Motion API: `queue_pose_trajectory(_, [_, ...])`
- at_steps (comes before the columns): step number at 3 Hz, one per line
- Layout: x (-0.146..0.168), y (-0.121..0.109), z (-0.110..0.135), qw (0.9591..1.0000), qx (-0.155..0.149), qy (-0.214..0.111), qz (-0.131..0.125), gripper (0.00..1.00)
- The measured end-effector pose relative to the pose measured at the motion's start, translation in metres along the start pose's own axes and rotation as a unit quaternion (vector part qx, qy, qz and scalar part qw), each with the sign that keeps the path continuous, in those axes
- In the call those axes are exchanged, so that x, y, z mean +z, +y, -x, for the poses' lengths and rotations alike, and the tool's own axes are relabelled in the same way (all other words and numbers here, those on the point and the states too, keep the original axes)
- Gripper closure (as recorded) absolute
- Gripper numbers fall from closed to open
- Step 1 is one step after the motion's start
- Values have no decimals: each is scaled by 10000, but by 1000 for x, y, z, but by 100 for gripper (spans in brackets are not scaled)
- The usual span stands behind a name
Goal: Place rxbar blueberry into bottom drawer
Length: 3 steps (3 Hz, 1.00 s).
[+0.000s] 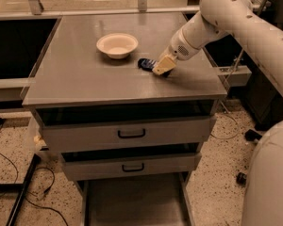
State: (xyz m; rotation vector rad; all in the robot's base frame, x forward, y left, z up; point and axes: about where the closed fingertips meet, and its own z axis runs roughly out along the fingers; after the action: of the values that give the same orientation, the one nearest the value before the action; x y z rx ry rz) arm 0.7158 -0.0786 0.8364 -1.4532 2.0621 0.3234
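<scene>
Gripper (162, 66) is sitting over the rxbar blueberry (145, 63) toward the tabletop's (75, 79) right edge, probably for pickup; its hold I cannot tell. The bottom drawer (132, 201) is lying open, ready.

The grey cabinet top (85, 79) holds a cream bowl (117, 45) and, just right of it, a blue snack bar (145, 63); the gripper (162, 68) sits at its right end.

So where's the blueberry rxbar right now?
In the camera view, the rxbar blueberry lies on the cabinet top, just right of the white bowl, with the gripper at its right end.
</scene>
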Motion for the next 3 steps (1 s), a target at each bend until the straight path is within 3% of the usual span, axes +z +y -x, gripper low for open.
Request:
queue_pose_trajectory(1, [0,0,0,10000,0,0,1,100])
queue_pose_trajectory(3, [-1,1,2,10000,-29,15,7,100])
